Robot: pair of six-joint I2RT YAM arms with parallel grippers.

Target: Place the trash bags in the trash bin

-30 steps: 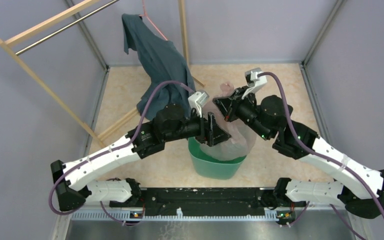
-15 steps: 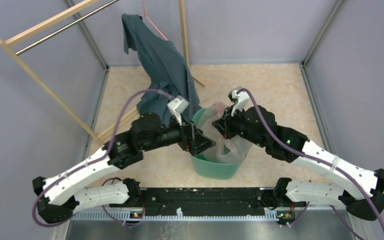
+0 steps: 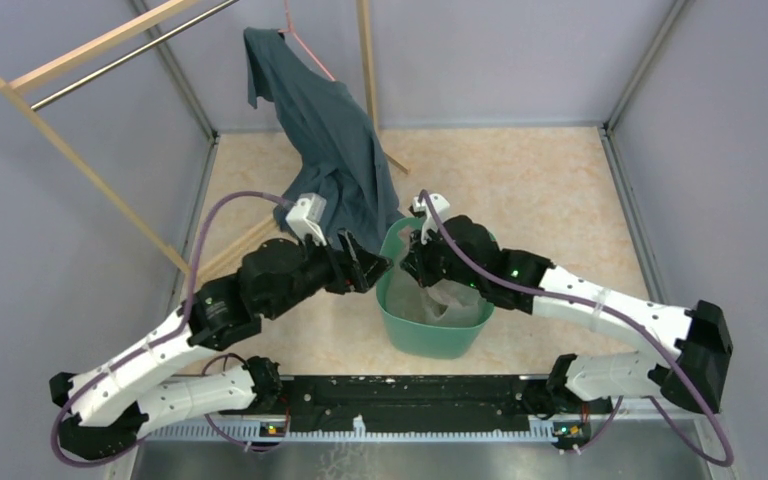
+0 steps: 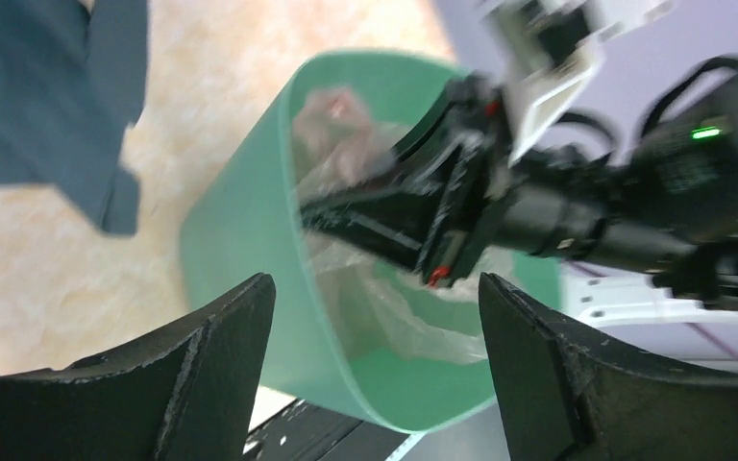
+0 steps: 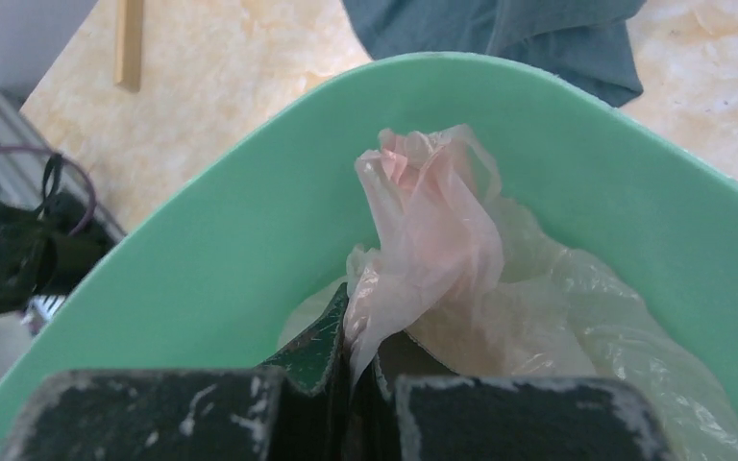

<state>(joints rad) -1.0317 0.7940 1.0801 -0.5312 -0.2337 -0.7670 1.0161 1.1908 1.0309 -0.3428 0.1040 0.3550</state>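
**Bag** [image 5: 432,221]: pale pink film, crumpled. It lies inside the bin, with most of it heaped on the floor and one gathered peak rising about to rim height.

**Bin** [image 3: 430,345]: green, upright on the bench [image 3: 540,180], mouth unobstructed apart from the right arm.

**Right gripper** [image 5: 360,355]: reaches in over the bin's right rim, jaws clenched on a pinch of the bag's peak.

**Left gripper** [image 4: 373,288]: sits outside the bin, just beside its left rim, jaws spread wide and gripping nothing.

**Shirt** [image 3: 325,130]: dark cloth hanging behind the bin, apart from the bag.

**Step in hand:** depositing the bag; the task looks nearly complete.

**Handling notes:**
- Sink the pinched peak below the rim before parting the jaws.
- Withdraw straight up and slowly, since thin film probably clings to the pads and could trail back out.
- Keep the left arm off the rim so the bin does not tip.
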